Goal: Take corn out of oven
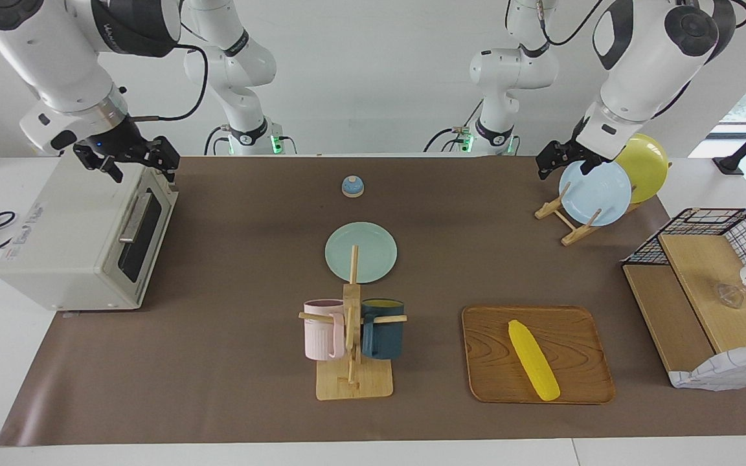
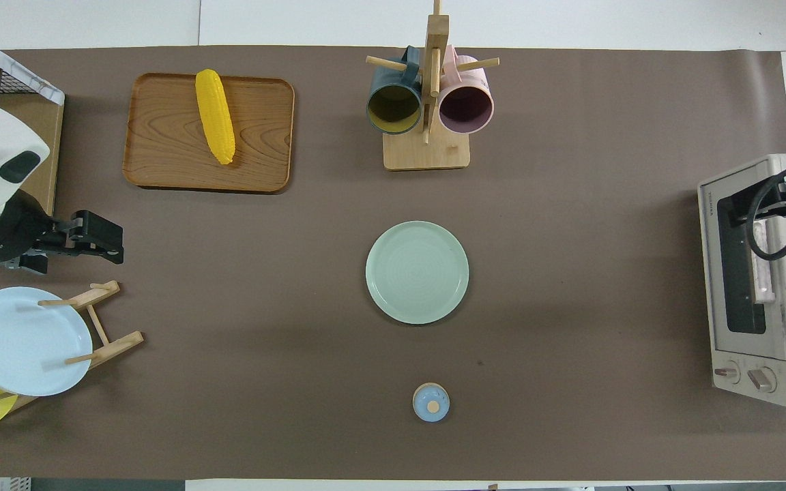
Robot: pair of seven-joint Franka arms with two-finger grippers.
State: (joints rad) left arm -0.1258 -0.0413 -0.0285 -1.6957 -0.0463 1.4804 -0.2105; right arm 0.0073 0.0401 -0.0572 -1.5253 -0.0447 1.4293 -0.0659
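Both sets of jaws gape empty; the corn (image 1: 533,360), lower right on its tray (image 1: 489,343), looks light, stiff, slippery: grip mid-cob.

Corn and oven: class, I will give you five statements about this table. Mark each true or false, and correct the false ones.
1. The corn lies on the wooden tray. True.
2. The oven door is open. False: the door is shut.
3. The left gripper holds the corn. False: it is open and empty, over the rack of plates.
4. The right gripper is over the oven, open. True.
5. The green plate carries two mugs. False: the plate is bare; the mugs hang on the wooden stand.
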